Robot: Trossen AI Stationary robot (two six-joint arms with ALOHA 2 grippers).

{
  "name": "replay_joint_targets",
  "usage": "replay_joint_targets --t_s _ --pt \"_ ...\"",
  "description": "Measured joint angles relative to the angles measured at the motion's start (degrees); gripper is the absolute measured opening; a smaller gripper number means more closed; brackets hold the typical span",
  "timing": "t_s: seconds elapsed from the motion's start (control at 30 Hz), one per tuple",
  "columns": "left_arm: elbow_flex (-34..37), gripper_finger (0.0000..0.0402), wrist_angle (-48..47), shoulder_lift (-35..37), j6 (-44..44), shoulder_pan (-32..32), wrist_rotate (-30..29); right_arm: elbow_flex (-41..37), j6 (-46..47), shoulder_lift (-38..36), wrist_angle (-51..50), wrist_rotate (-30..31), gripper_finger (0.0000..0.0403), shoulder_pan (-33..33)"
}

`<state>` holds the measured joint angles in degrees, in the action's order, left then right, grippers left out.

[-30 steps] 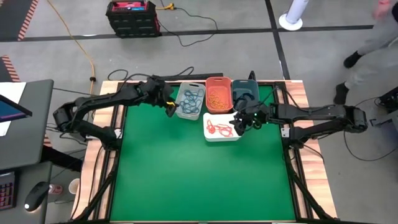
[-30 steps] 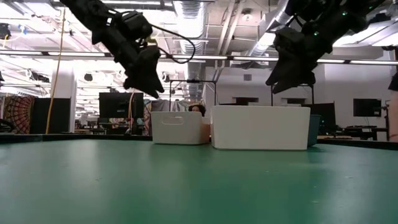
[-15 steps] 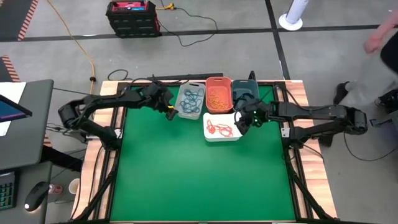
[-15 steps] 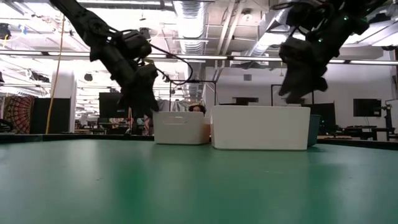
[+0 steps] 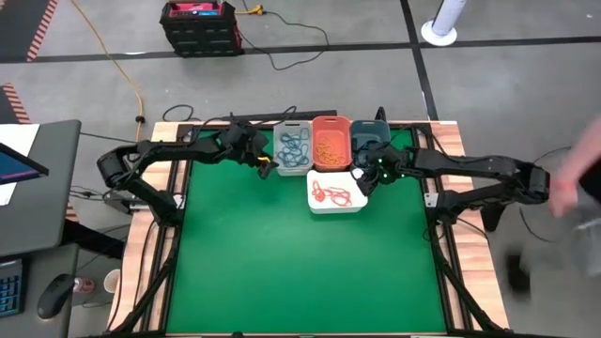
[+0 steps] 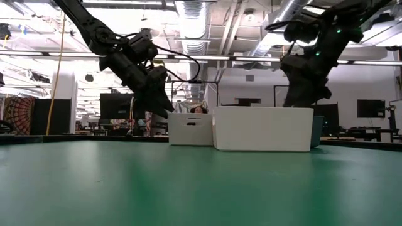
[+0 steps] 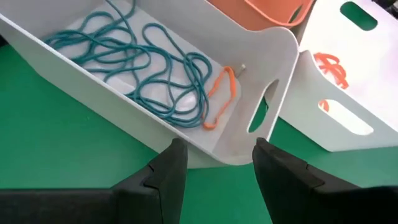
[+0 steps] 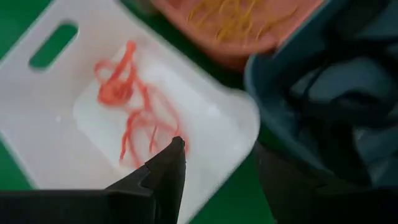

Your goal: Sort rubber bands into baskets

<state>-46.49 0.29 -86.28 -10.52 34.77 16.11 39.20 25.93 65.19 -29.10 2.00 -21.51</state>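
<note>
Four baskets stand together at the table's far middle: light grey [image 5: 292,148] with teal rubber bands [image 7: 137,62] and one orange band [image 7: 221,99], coral [image 5: 331,131] with yellow-orange bands, dark slate-blue [image 5: 370,137] with dark bands [image 8: 336,93], and white [image 5: 335,205] with red bands [image 8: 134,106]. My left gripper [image 5: 266,169] is open at the grey basket's near left corner. My right gripper [image 5: 368,180] hangs open and empty over the white basket's far right corner, beside the slate-blue one. My left gripper stands with its open fingers [image 7: 176,155] against the grey basket's outer wall at the near left corner [image 7: 214,152], up at rim height by the handle slot. It comes slanting down from the table's left. The basket stays flat on the table.
The green table top [image 5: 300,272] spreads out nearer than the baskets. Wooden borders and dark frame rails run along the left and right sides. A blurred person [image 5: 582,188] moves beyond the table's right edge.
My left gripper has sunk toward the grey basket's near left corner, and the basket has slid toward the table's right, closer to the coral one. My right gripper has sunk a little over the white basket's far right corner.
</note>
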Motion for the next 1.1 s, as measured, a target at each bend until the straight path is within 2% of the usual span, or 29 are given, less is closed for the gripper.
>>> replay_joint_targets --t_s 0.2,0.3,0.43,0.53,0.63,0.77,0.87,0.97,1.1 --pt "-2.8 0.0174 -2.3 1.3 2.7 0.3 -2.2 0.0 -0.9 0.2 6.2 -0.1 0.0216 -4.5" --pt "-4.6 0.0174 -4.0 2.3 3.9 0.3 -4.3 0.0 -0.9 -1.3 5.8 -0.4 0.0216 -5.4" --pt "-8.1 0.0174 -8.3 2.4 4.0 0.4 -4.0 0.0 0.5 -2.8 2.1 -1.8 0.0216 -5.2" --pt "-11.4 0.0174 -12.3 2.4 5.5 -0.3 -2.1 0.6 2.5 -2.7 -1.1 -3.4 0.0216 -3.5" --pt "-15.5 0.0170 -15.8 2.4 6.3 -1.8 -2.8 2.4 4.1 -2.1 -4.7 -3.5 0.0216 -1.4" --pt "-20.8 0.0158 -19.5 0.4 5.4 -2.4 -2.9 2.8 6.9 -2.1 -7.8 -3.4 0.0216 0.1" --pt "-24.1 0.0147 -20.3 -2.4 5.3 -2.0 -3.1 2.8 5.6 -0.5 -8.7 -0.6 0.0216 -0.2" --pt "-25.8 0.0138 -19.3 -4.8 5.3 -1.2 -2.2 2.7 0.8 2.2 -2.8 2.7 0.0216 -2.0" --pt "-26.0 0.0132 -15.7 -5.7 4.8 0.3 0.2 2.7 -3.3 5.4 8.6 0.3 0.0216 -5.9"
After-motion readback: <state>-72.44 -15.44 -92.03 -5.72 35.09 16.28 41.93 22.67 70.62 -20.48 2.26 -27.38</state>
